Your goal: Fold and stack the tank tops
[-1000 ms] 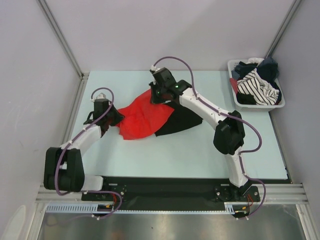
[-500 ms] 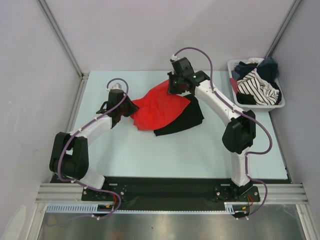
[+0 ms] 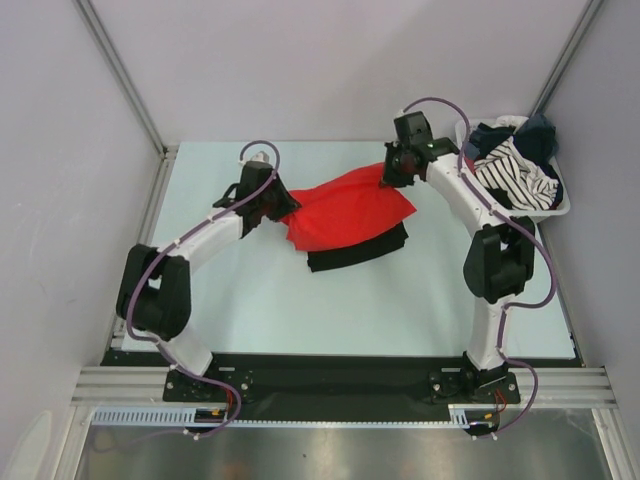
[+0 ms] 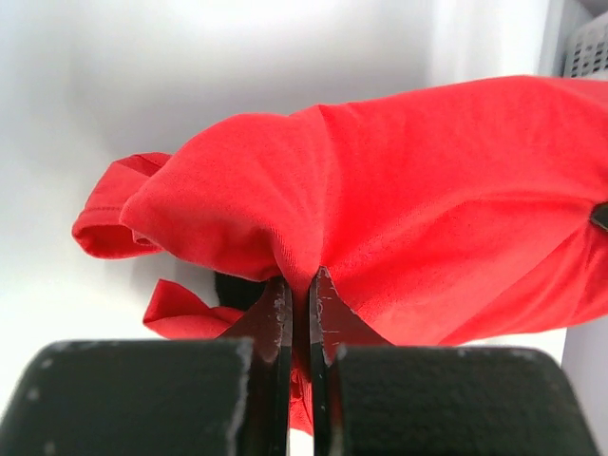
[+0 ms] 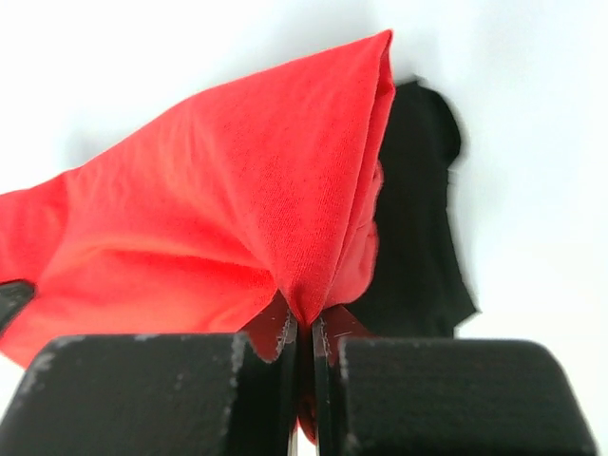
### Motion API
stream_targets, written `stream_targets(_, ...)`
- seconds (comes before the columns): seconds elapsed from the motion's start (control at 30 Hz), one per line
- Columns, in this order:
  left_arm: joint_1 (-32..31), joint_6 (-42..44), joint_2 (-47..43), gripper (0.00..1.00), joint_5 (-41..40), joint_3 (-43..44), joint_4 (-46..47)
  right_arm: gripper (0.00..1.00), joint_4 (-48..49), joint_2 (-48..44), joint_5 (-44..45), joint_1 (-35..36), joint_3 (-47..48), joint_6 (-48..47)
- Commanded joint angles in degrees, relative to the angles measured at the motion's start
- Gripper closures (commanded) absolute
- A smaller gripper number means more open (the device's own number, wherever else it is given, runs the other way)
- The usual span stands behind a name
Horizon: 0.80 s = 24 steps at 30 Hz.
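Observation:
The red tank top (image 3: 350, 207) hangs stretched between both grippers over the middle of the table. It fills part of the left wrist view (image 4: 418, 209) and the right wrist view (image 5: 218, 218). My left gripper (image 3: 278, 205) is shut on its left edge, with red fabric pinched between the jaws (image 4: 300, 285). My right gripper (image 3: 392, 172) is shut on its far right corner (image 5: 304, 318). The black tank top (image 3: 360, 248) lies folded flat on the table under the red one, its near edge showing, and it shows in the right wrist view (image 5: 418, 218).
A white basket (image 3: 462, 135) with striped and dark clothes stands at the back right corner, close to my right gripper. Metal frame posts rise at the back left and back right. The table's left rail runs beside my left arm.
Both grippers have moved right and toward the back, carrying the red tank top with them. It now covers more of the black tank top.

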Motion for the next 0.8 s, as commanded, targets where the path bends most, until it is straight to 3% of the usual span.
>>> stream_targets(0.0,-1.87,-0.83,2.57,1.00,1.13,4.82,-2.21,1.00,1.20,-1.81,-2.55,-3.46,-3.33,0.74)
stream_targets(0.27,-3.81,-0.84,10.91,0.99,0.25,8.68,-2.64,0.96,5.86,2.93,-5.36,-7.68,-8.27,2.05)
stream_targets(0.33,-3.81,-0.05,12.76,0.98,-0.19,10.00,-2.74,0.90,6.74,5.73,-5.71,-8.47,-8.45,2.06)
stream_targets(0.4,-3.90,0.65,14.61,0.95,-0.28,10.27,-2.21,0.69,7.88,7.33,-6.33,-9.17,-8.53,2.41)
stream_targets(0.47,-3.90,1.45,14.97,0.80,-1.85,10.10,-1.95,0.47,9.55,8.12,-6.68,-9.61,-9.58,2.50)
stream_targets(0.5,-3.90,1.71,14.88,0.60,-2.64,9.49,-1.86,0.43,9.99,8.04,-6.68,-9.79,-10.02,2.67)
stream_targets(0.53,-3.90,2.32,14.53,0.50,-3.96,9.13,-1.68,0.35,11.04,7.25,-6.60,-9.79,-10.72,2.76)
stream_targets(0.63,-3.90,3.90,12.60,0.30,-7.83,7.99,-2.03,0.25,13.76,4.88,-6.68,-10.14,-14.50,3.37)
stream_targets(0.67,-3.90,4.43,12.16,0.27,-9.49,7.81,-2.12,0.19,14.65,2.87,-6.51,-10.14,-15.90,3.72)
stream_targets(0.77,-3.90,6.02,9.26,0.13,-12.04,7.20,-3.61,0.17,17.29,-1.70,-6.42,-10.58,-20.65,4.34)
